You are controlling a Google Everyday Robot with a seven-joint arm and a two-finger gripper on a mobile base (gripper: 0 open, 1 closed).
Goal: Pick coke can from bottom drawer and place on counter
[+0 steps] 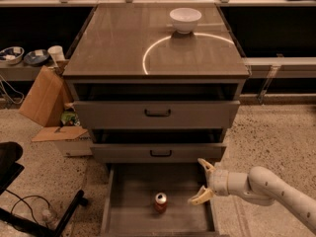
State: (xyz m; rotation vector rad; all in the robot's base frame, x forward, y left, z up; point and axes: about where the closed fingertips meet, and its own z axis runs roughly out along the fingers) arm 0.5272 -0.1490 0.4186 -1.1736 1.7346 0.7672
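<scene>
Camera view has the coke can [160, 202] upright in the open bottom drawer [129, 201], the gripper [196, 180] spread wide to its right by the drawer's right wall. A careless sideways approach could topple the can or snag that wall.

Glossy counter [123, 48], matt metal bottom drawer [132, 202], smooth pale plastic jaws apart above its right side.

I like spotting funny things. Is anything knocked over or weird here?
Nothing is spilled. The coke can stands upright in the open bottom drawer, odd for a drink; the gripper hovers open to its right.
</scene>
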